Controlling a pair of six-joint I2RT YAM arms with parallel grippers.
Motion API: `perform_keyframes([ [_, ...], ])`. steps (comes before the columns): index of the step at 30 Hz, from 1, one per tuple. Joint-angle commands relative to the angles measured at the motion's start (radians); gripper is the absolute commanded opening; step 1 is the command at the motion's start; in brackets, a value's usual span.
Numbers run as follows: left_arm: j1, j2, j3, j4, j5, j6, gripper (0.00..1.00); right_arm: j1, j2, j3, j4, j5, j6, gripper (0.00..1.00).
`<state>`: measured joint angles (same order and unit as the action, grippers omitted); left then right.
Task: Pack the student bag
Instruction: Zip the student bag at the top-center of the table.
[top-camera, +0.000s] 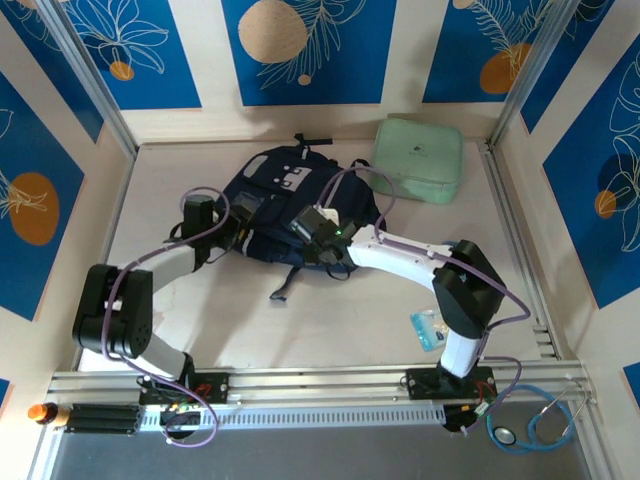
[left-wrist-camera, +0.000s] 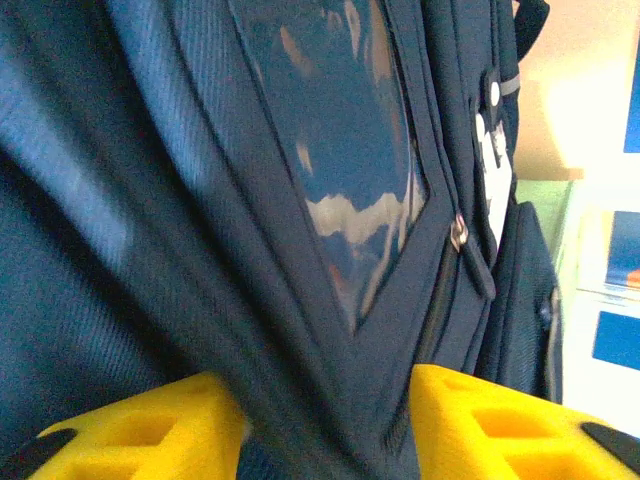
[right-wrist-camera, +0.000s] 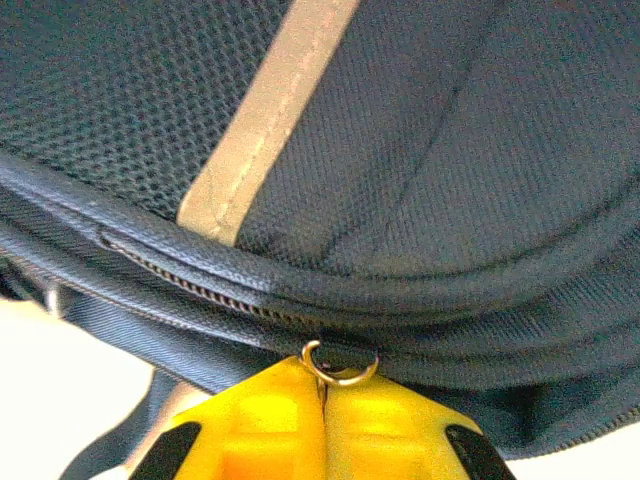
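Two yellow fingers (right-wrist-camera: 255, 430) of right gripper (right-wrist-camera: 322, 392) clenched on brass zipper ring (right-wrist-camera: 340, 380) of student bag (top-camera: 270, 185); left gripper (left-wrist-camera: 325, 420) parted, straddling fold of its navy fabric.

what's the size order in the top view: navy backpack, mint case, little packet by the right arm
1. navy backpack, largest
2. mint case
3. little packet, clearly smallest
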<state>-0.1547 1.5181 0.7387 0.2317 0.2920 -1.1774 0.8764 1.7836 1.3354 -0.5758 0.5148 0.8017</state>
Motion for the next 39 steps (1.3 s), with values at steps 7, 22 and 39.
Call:
perform_keyframes([
  [7,0.024,-0.119,-0.093,0.011,0.079,-0.04,0.56,-0.007,0.181,0.277,0.139,-0.232,-0.111,0.0],
  [22,0.012,0.016,-0.07,0.203,0.163,-0.156,0.37,0.003,0.231,0.337,0.167,-0.347,-0.103,0.0],
  [39,0.009,0.024,-0.124,0.339,0.172,-0.175,0.43,-0.004,0.242,0.336,0.157,-0.353,-0.072,0.0],
])
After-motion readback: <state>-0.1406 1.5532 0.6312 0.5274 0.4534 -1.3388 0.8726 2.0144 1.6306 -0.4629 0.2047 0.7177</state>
